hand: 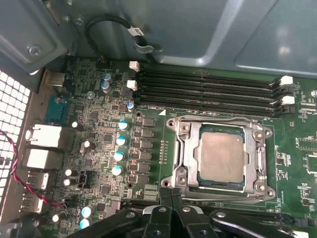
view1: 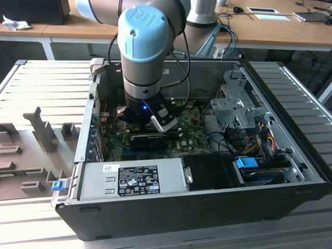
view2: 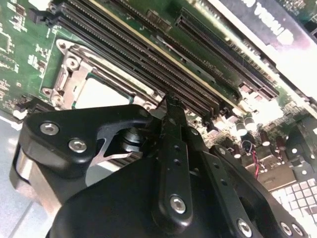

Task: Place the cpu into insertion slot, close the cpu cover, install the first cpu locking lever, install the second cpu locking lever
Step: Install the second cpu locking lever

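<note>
The cpu (hand: pixel 221 158) lies flat in the insertion slot (hand: pixel 199 148) on the green board, its pale metal top showing. The silvery cpu cover (hand: pixel 184 148) lies down around it, framing the chip through its window. In the first wrist view my gripper (hand: pixel 171 192) is shut, with its black fingertips pressed together at the socket's edge near one corner. A thin metal rod (hand: pixel 233 197) runs along that same edge. In the second wrist view the gripper (view2: pixel 171 104) points down beside the cpu (view2: pixel 99 96). The arm (view1: pixel 145 62) reaches into the open computer case.
Long black memory slots (hand: pixel 208 91) run along the socket's far side. A row of capacitors (hand: pixel 119 141) and rear ports (hand: pixel 44 136) sit beside it. A black graphics card (view2: pixel 267 25) lies past the slots. The case holds a power supply (view1: pixel 129 179) and a drive cage (view1: pixel 233 104).
</note>
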Robot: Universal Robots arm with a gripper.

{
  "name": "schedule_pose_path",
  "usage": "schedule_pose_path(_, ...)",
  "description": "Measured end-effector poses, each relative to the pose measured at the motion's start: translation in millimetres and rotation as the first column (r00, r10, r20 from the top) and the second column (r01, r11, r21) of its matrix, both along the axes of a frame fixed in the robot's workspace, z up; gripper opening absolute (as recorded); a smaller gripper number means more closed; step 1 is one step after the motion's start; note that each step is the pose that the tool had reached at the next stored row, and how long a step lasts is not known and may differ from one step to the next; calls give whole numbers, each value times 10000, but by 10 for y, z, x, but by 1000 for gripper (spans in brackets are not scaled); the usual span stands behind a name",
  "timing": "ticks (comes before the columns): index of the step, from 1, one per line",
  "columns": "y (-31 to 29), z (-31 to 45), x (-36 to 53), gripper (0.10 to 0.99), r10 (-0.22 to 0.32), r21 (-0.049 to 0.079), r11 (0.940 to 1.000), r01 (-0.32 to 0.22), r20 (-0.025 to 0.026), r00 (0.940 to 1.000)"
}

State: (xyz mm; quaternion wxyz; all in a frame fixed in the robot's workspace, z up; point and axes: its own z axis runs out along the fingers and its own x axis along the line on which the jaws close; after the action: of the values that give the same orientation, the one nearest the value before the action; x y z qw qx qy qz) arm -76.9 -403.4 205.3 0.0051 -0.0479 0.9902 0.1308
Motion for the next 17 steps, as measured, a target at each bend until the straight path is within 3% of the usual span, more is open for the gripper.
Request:
schedule_pose_path(5, -6, -62, -1, 106, -2, 380, 9993, 2, 1, 10000)
schedule_pose_path(7, -10, -85, -2, 106, -1, 418, 9991, 1, -5, 10000)
schedule_pose_path(11, -12, -121, -11, 106, -1, 616, 9981, 1, -1, 10000)
schedule_pose_path(13, -11, -118, -12, 106, -1, 648, 9979, 1, 2, 10000)
schedule_pose_path(17, -12, -17, -13, 106, -1, 648, 9979, 1, 1, 10000)
